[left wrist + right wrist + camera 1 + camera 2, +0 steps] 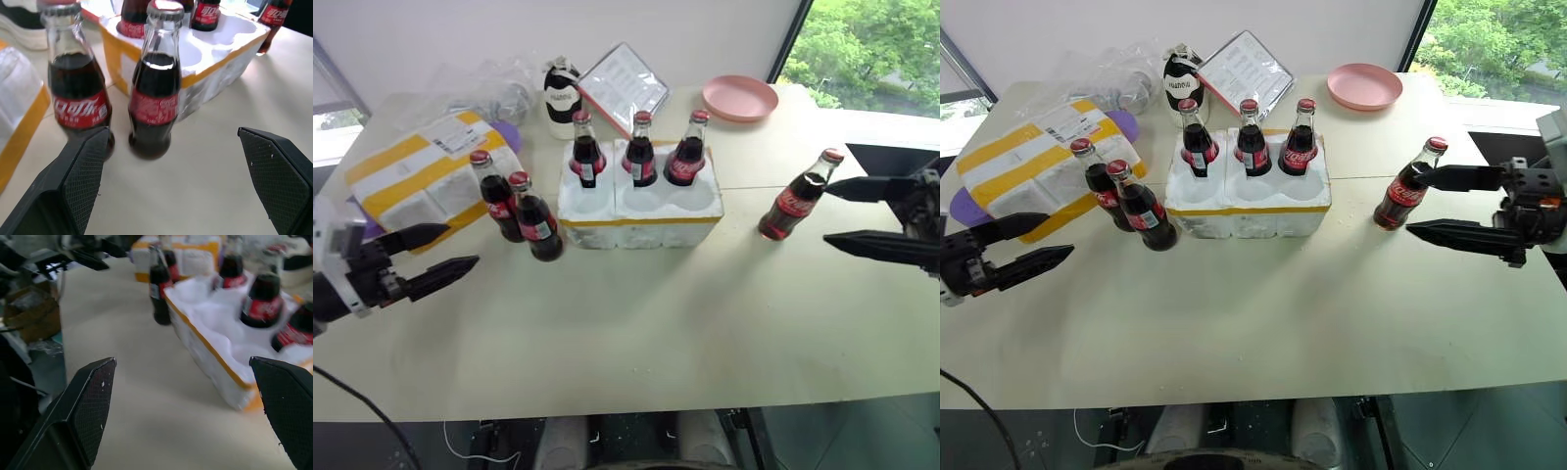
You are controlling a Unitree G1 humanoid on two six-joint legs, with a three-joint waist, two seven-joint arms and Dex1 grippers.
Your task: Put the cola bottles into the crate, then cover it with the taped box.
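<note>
Cola bottles: three upright in the back row of the crate (639, 204), front three wells bare. Crate itself mid-tabletop, toward the far edge. Two more bottles (517, 208) upright just off the crate's left end, close together, nearer one almost touching the foam. Sixth bottle (797, 196) standing apart off the crate's right end, toward the right edge. Taped box (416, 176) at the far left corner, label up, beside the left pair. Left gripper (435, 255) above the left edge, fingers wide apart, nothing held, pointed toward the left pair. Right gripper (1442, 204) at the right edge, fingers spread wide, empty, tips above and to the near side of the lone bottle. Pink plate (740, 97), squat black-and-white bottle (562, 99) and a tablet (624, 85) along the far edge.
</note>
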